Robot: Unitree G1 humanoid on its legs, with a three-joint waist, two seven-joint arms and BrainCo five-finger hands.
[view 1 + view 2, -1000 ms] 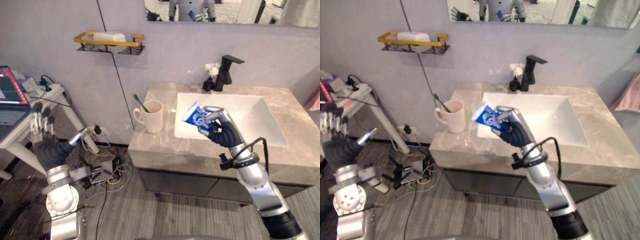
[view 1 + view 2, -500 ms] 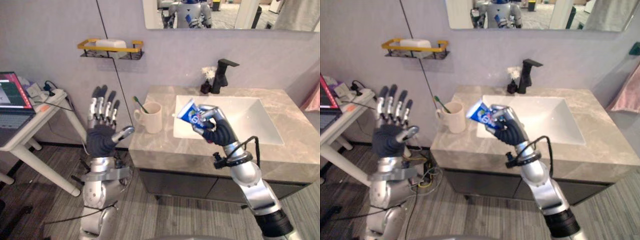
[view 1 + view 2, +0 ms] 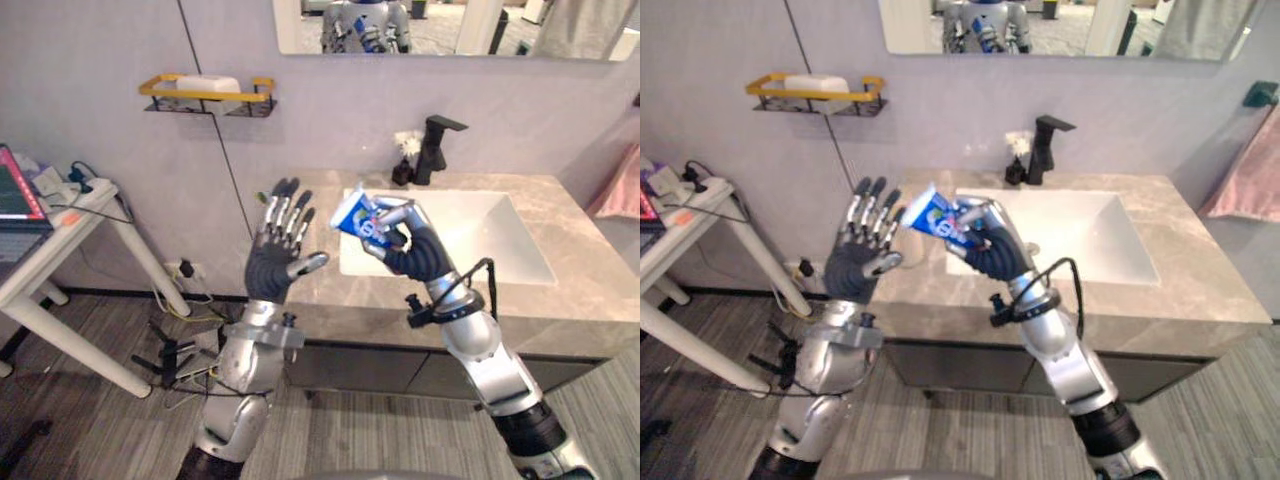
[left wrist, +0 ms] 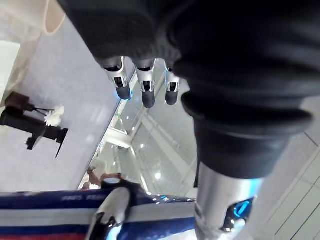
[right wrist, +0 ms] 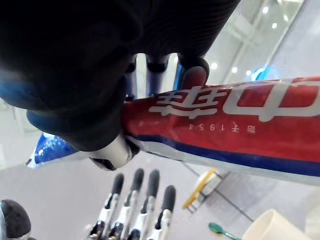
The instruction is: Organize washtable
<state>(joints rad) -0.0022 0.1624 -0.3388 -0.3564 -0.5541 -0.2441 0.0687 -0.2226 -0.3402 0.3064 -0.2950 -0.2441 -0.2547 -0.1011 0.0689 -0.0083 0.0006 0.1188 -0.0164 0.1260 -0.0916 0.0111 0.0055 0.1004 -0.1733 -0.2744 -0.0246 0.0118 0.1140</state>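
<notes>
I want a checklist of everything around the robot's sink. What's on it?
Surface: stone counter with white sink.
Job's things: toothpaste tube held above the counter; mug with green toothbrush.
Clutter: nothing seen.
Hands: right hand curled round the toothpaste tube; left hand open, raised beside it.
Cables: tangle on the floor by the wall.
Surroundings: black tap, yellow shelf, mirror, pink towel, side table.

The toothpaste tube (image 3: 362, 218) is blue and white with a red band bearing white lettering. The left hand (image 3: 272, 268) and right hand (image 3: 415, 255) wear dark ribbed covers; their fingers (image 3: 288, 208) are silver with dark tips. The desk (image 3: 590, 290) is beige-grey veined stone, its sink (image 3: 500, 230) white, the faucet (image 3: 437, 148) black. The wall shelf (image 3: 205, 92) has a yellow rail. The mug (image 5: 275, 227) is cream, the toothbrush (image 5: 219, 229) green.
</notes>
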